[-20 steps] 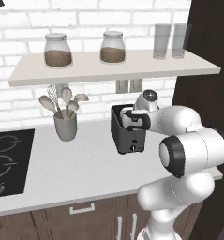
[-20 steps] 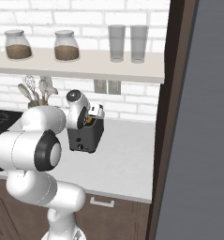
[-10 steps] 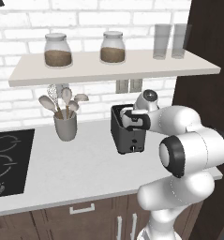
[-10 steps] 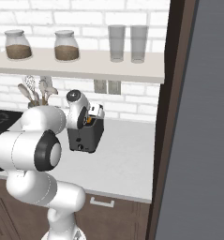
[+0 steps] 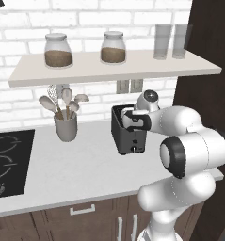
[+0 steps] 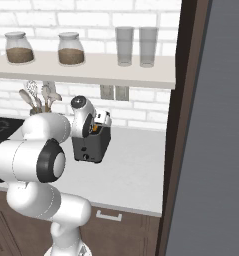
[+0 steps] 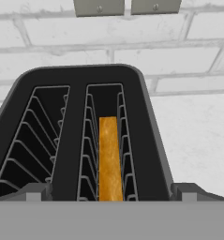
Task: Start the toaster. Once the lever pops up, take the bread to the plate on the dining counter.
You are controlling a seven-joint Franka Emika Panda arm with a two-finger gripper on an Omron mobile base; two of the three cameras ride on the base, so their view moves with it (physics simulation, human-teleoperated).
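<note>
Hovering over the toaster (image 7: 80,136), gripper (image 7: 111,194) spread wide, nothing held. Bread (image 7: 109,159) standing deep in the right slot. Next, probably: reaching down to grasp the slice.

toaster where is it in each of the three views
Left base view: the toaster stands right of centre on the counter, partly behind the arm.
Right base view: left of centre, beside the arm's wrist.
Hand view: seen from above, two slots, bread in the right-hand one.
Shared landmark: the wall outlets behind it.
</note>
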